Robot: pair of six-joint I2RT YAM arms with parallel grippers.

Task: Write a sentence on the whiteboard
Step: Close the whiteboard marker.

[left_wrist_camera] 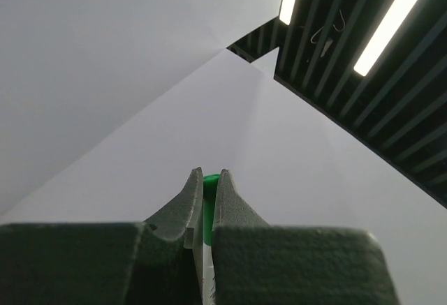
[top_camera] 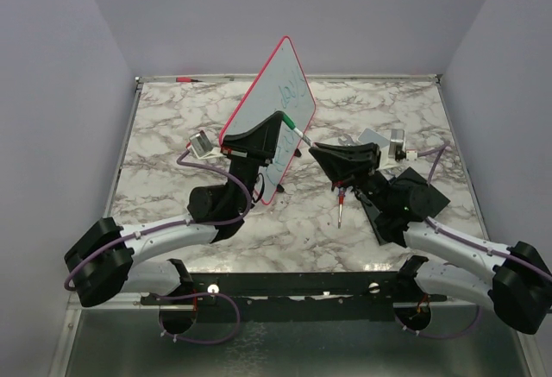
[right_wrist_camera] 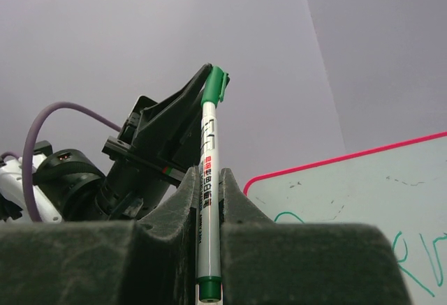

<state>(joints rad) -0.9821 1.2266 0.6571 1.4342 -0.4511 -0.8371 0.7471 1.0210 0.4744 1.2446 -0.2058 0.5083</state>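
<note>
Clamped between the shut dark fingers of the right gripper point(right_wrist_camera: 207, 179), a white-barrelled marker point(right_wrist_camera: 207, 144) is held at a slant. Its green plastic cap point(right_wrist_camera: 215, 85) is pinched by the left gripper point(left_wrist_camera: 209, 174), likewise shut. Just behind that marker, the large white red-rimmed whiteboard point(top_camera: 272, 92) is seen tilted up from the marbled table point(top_camera: 164, 127), with green scribbles on its face.
</note>
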